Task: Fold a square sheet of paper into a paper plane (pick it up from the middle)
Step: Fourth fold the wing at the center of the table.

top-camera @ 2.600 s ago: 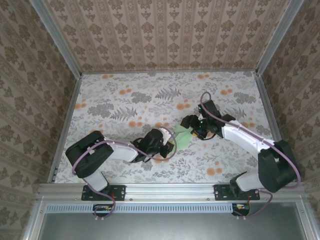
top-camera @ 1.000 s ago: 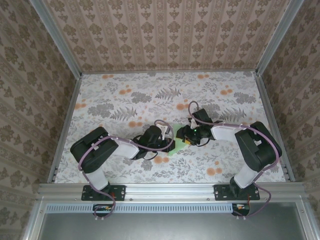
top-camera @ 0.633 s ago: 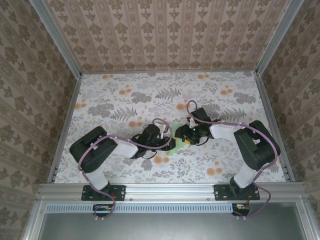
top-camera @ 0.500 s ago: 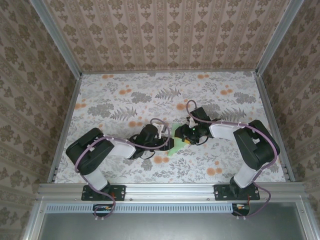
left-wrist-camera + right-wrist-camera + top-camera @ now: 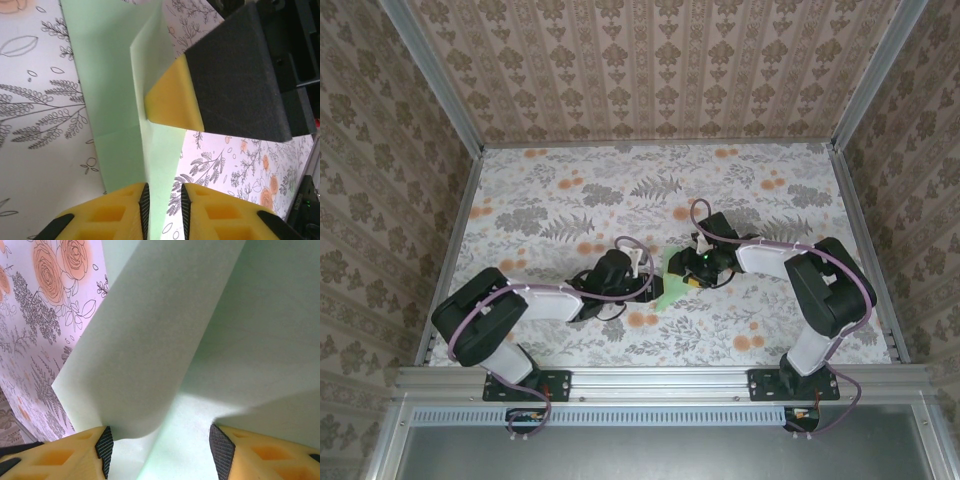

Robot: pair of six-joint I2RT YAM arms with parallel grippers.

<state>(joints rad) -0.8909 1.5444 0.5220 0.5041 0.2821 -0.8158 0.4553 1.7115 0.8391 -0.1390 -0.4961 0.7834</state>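
The square sheet of paper [image 5: 669,291], pale mint green and partly folded, lies on the floral table between the two grippers. In the left wrist view the sheet [image 5: 107,95] has a raised crease running back between my left gripper's [image 5: 165,202] pads. It lies against the left pad, with a gap to the right one, so this gripper is narrowly open. A yellow-tipped right finger [image 5: 172,102] presses on that crease. My right gripper [image 5: 160,445] is partly open over the paper [image 5: 250,340], and a lifted flap curls between its fingers. The paper plane is not yet finished.
The floral tabletop [image 5: 570,200] stretches behind and to both sides of the grippers. Patterned walls and aluminium rails [image 5: 660,380] enclose it. Both arms meet near the table's middle front, left gripper [image 5: 647,283] facing right gripper [image 5: 692,274].
The left arm has stretched higher and further left at its shoulder, and its jaws have loosened from shut. The right gripper has edged left onto the paper. Less green paper shows between the grippers.
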